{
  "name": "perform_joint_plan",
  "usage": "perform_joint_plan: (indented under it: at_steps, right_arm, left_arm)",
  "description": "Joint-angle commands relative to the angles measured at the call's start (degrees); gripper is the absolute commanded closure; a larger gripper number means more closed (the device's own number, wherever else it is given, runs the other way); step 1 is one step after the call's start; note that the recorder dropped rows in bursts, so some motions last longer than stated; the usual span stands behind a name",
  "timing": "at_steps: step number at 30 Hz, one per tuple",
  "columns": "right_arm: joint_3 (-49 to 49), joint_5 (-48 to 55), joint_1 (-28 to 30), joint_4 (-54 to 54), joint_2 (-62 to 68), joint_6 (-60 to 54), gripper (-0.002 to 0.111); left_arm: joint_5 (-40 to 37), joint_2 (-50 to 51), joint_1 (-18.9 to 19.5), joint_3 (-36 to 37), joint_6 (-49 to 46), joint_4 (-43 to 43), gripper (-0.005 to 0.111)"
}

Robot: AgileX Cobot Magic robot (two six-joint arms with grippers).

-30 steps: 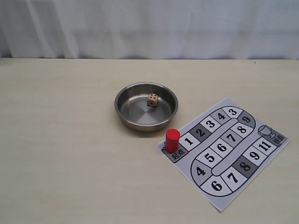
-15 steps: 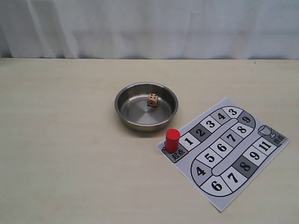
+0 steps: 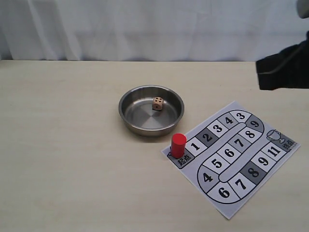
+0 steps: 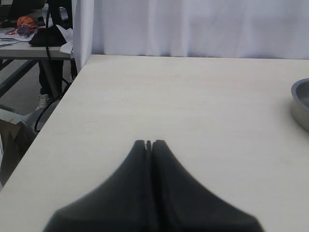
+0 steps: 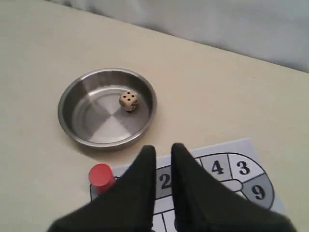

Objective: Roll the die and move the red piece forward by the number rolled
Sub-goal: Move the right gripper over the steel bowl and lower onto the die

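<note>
The pale wooden die (image 3: 157,103) lies inside a round steel bowl (image 3: 123,114), towards its far side. The red piece (image 3: 178,144) stands upright on the start square at the near left corner of the numbered paper board (image 3: 263,151). In the right wrist view my right gripper (image 5: 163,149) hovers above the board near square 2, its jaws a little apart and holding nothing. The die (image 5: 129,101) and red piece (image 5: 101,176) both lie apart from it. My left gripper (image 4: 148,143) is shut and empty over bare table, far from the bowl (image 4: 300,101).
A dark part of the right arm (image 3: 284,67) shows at the upper right edge of the exterior view. A white curtain runs along the back of the table. The table's left edge (image 4: 46,123) drops off beside the left gripper.
The right arm has come into the exterior view at the upper right. The die, bowl, red piece and board have not moved.
</note>
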State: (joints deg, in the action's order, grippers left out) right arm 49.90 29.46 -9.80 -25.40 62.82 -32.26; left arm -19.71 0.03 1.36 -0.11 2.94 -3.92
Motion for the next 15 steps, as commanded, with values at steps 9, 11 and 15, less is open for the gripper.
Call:
perform_joint_plan:
  at_steps: [9, 11, 15]
  right_arm:
    - [16.61, 0.61, -9.62, -0.51, 25.95, -1.68, 0.056]
    - [19.22, 0.61, -10.05, -0.51, 29.37, -1.68, 0.056]
    - [26.22, 0.61, -10.37, -1.19, 37.89, -1.57, 0.056]
  left_arm:
    - [0.68, -0.03, -0.01, 0.11, 0.32, 0.07, 0.107]
    - [0.68, -0.03, -0.01, 0.11, 0.32, 0.07, 0.107]
    - [0.68, -0.03, -0.01, 0.11, 0.32, 0.07, 0.107]
